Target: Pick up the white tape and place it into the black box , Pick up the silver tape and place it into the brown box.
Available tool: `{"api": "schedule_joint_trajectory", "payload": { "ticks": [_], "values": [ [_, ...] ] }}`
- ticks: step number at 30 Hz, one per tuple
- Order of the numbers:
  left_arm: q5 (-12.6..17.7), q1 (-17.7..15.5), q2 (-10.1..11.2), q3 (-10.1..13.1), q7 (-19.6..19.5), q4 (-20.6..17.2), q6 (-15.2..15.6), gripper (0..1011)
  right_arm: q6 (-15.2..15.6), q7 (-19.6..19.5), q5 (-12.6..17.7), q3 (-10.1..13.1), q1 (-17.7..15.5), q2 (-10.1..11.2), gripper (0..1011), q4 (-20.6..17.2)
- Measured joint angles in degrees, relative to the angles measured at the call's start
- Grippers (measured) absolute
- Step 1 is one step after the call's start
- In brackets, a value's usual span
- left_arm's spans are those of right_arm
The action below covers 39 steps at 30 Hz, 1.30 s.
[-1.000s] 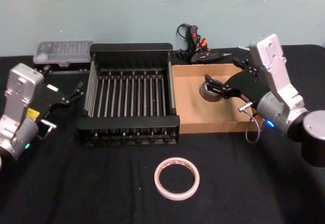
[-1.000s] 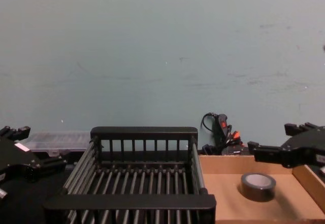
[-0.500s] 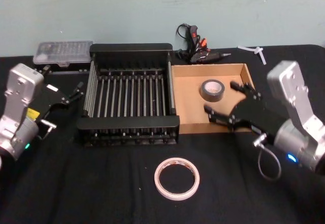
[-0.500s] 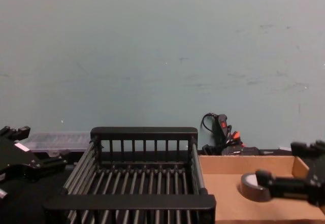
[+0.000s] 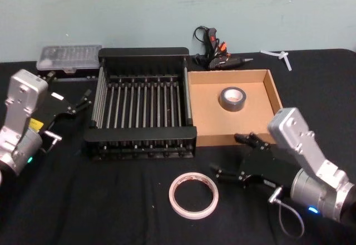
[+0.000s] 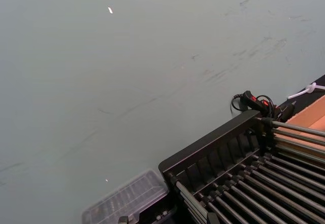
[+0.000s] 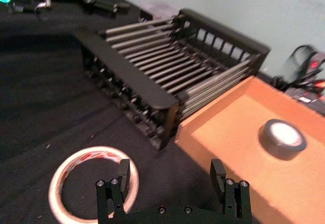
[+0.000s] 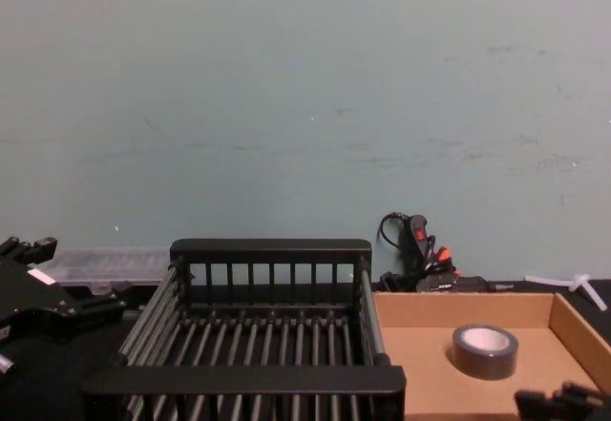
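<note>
Right gripper (image 5: 232, 159): black fingers spread wide, holding nothing, low over the black cloth in front of the cardboard tray.
White tape (image 5: 193, 194): flat, wide ring with red print and a large centre hole, lying on the cloth just beside the right gripper's near finger, apart from it as far as the head view shows.
Brown box (image 5: 207, 124): shallow cardboard tray, low walls, plain matte floor, directly beyond the right gripper.
Silver tape (image 5: 232, 99): small thick grey roll with a pale core, lying flat on the tray floor, well past the fingertips.
Black box (image 5: 142, 51): plastic crate with slatted bar sides and thick solid rims, touching the tray's left wall.
Left gripper (image 5: 79, 104): parked left of the crate, fingers parted, holding nothing.
Clear case (image 5: 69, 56): ribbed transparent plastic, behind the left gripper.
</note>
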Motion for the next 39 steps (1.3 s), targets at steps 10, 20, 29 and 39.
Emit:
{"api": "schedule_joint_trajectory", "payload": {
  "ticks": [10, 20, 29, 39],
  "values": [
    [0.00, 0.00, 0.00, 0.00, 0.00, 0.00, 0.00, 1001, 4.58, -0.44, -0.60, -2.94, 0.93, -0.92, 1002, 0.94],
    [0.00, 0.00, 0.00, 0.00, 0.00, 0.00, 0.00, 1001, 7.02, -1.07, -0.93, -4.19, 1.58, -1.97, 1002, 1.88],
    [0.00, 0.00, 0.00, 0.00, 0.00, 0.00, 0.00, 1001, 7.38, -1.11, -1.27, -4.90, 1.81, -2.43, 1003, 2.39],
    [0.00, 0.00, 0.00, 0.01, 0.00, 0.00, 0.00, 1001, 7.93, -0.97, -1.54, -5.52, 1.91, -2.72, 1002, 2.64]
  ]
}}
